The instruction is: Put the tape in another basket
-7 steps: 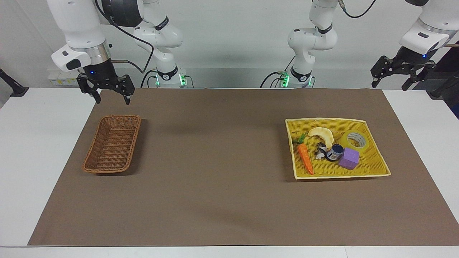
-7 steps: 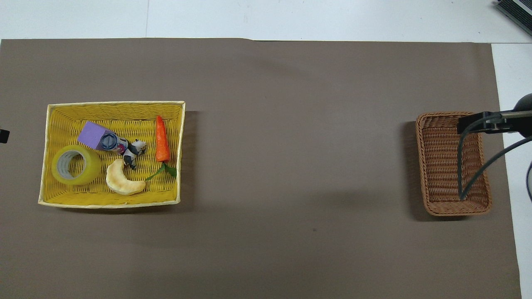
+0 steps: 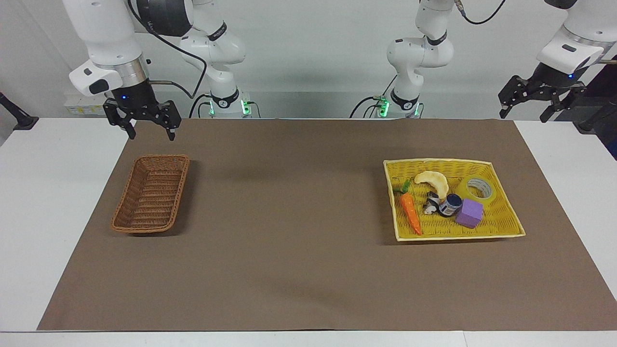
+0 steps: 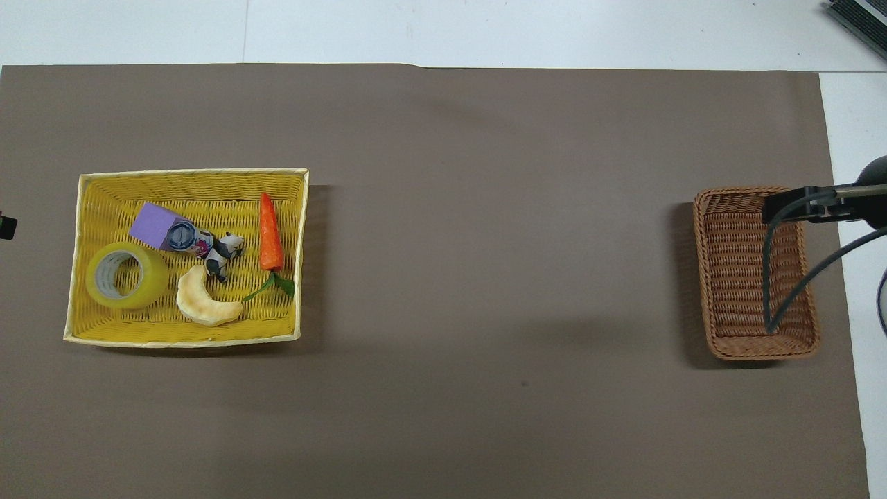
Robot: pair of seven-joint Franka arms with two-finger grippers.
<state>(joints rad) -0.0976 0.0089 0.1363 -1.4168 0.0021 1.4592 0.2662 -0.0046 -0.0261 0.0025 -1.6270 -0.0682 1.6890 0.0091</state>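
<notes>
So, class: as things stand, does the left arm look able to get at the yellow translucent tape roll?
Probably yes. The yellow translucent tape roll lies uncovered in the flat yellow woven basket, and the left gripper, jaws open, hangs above that end of the table.

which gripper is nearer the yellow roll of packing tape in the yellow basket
Left. The left gripper hangs open above the table edge at the left arm's end, close to the translucent yellow tape roll. The right gripper hangs open by the brown wicker basket.

A translucent yellow tape roll (image 3: pixel 479 190) with a pale grey core lies in a bright yellow woven basket (image 3: pixel 506 222) beside a purple cube (image 3: pixel 469 213) and an orange carrot (image 3: pixel 410 213). At the frame's middle left in the facing view, a dark brown wicker basket (image 3: pixel 151 193) shows a tight ribbed weave on the dull brown mat (image 3: pixel 299 250).
</notes>
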